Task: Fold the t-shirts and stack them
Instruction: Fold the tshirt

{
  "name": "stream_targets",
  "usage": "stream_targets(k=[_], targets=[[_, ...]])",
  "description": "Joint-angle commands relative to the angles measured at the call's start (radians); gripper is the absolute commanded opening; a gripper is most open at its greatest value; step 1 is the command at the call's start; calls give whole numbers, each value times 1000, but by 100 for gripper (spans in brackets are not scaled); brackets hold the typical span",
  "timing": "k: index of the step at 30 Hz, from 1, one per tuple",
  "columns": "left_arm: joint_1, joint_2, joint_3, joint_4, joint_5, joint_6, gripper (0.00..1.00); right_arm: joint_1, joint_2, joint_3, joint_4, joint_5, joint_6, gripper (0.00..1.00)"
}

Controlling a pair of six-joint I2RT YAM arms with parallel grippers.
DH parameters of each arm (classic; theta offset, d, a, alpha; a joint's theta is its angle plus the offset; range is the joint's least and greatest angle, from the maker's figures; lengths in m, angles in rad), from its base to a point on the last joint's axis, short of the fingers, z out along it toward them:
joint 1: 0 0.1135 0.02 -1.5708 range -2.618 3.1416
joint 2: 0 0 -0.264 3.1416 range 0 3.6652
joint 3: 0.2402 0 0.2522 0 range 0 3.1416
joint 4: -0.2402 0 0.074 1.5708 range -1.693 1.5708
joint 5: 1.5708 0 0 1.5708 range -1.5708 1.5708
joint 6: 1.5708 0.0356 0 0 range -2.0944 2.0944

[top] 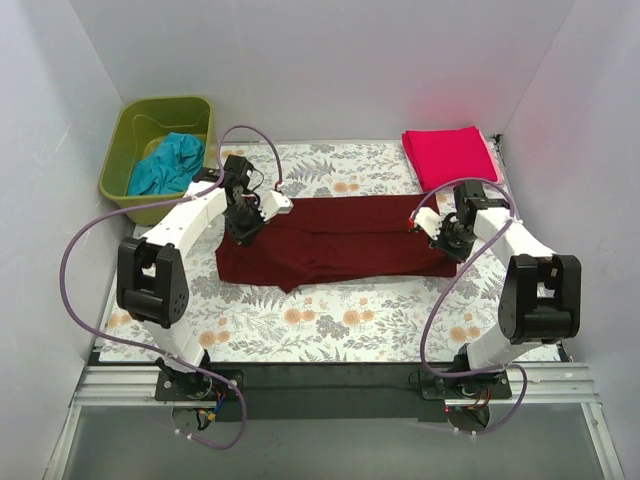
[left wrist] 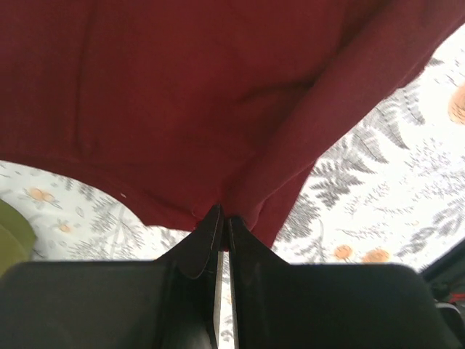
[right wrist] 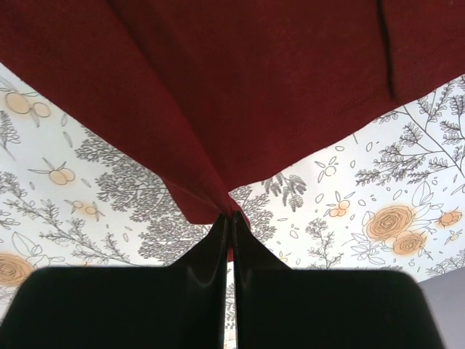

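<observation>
The dark maroon t-shirt point(top: 335, 240) lies stretched across the middle of the floral table cover, folded lengthwise. My left gripper point(top: 243, 236) is shut on its left end; the left wrist view shows the cloth point(left wrist: 218, 94) pinched between the black fingers point(left wrist: 251, 251). My right gripper point(top: 445, 240) is shut on its right end; the right wrist view shows the cloth point(right wrist: 240, 87) lifted off the cover at the fingertips point(right wrist: 251, 243). The bright pink-red t-shirt point(top: 450, 155) lies folded at the back right. The teal t-shirt point(top: 168, 165) lies crumpled in the green bin.
The green plastic bin point(top: 135, 125) stands at the back left, next to my left arm. The floral table cover point(top: 330, 320) spans the table. White walls close in the left, back and right sides. Purple cables loop off both arms.
</observation>
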Motion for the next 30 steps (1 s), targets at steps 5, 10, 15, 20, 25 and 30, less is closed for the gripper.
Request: stream_targets(k=[5,10,15,20,25,30], targets=[[12,89,127,21,8,49,0,-28,86,116,-24,-14,-58,1],[19,149,184,37,4,53,0,-34,124,133,-27,-14,-64,1],[26,199,245,17,18,53,0,-36,153,151,-27,-17,-66,1],[30,230,273,24,12,59,0,-36,182,189,-28,-14,-66,1],[39,258,317,34,9,59,0,-38,210,209,-28,-16,-66,1],[49,290,358,35,7,59,0,-36,232,231,-28,-22,-57,1]])
